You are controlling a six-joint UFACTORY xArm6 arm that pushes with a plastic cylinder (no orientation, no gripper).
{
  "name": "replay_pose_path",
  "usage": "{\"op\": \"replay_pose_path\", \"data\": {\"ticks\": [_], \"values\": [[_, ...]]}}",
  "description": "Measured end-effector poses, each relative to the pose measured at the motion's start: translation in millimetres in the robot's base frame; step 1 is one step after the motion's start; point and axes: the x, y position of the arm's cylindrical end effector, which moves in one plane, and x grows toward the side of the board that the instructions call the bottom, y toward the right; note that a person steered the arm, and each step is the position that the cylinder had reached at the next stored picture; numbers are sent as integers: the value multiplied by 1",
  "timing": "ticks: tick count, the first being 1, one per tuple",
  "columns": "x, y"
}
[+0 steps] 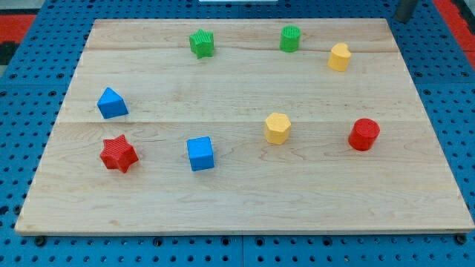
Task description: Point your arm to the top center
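Note:
My tip [401,19] shows as the end of a dark rod at the view's top right corner, just past the wooden board's [245,208] top right corner and touching no block. The nearest block is a yellow heart-like block [339,57], below and left of the tip. Along the top of the board stand a green star [201,43] and a green cylinder [290,38]. Lower down are a blue triangular block [111,103], a red star [119,154], a blue cube [200,153], a yellow hexagon [277,127] and a red cylinder [364,134].
The board lies on a blue perforated base [30,89] that frames it on all sides. Red patches show at the view's top left [11,26] and top right [454,15].

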Motion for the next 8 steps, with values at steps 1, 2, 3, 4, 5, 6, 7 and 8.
{"op": "replay_pose_path", "data": {"ticks": [1,2,3,4,5,6,7,8], "values": [[0,-3],[0,-45],[0,-95],[0,-105],[0,-115],[1,-203],[1,-217],[1,-218]]}}
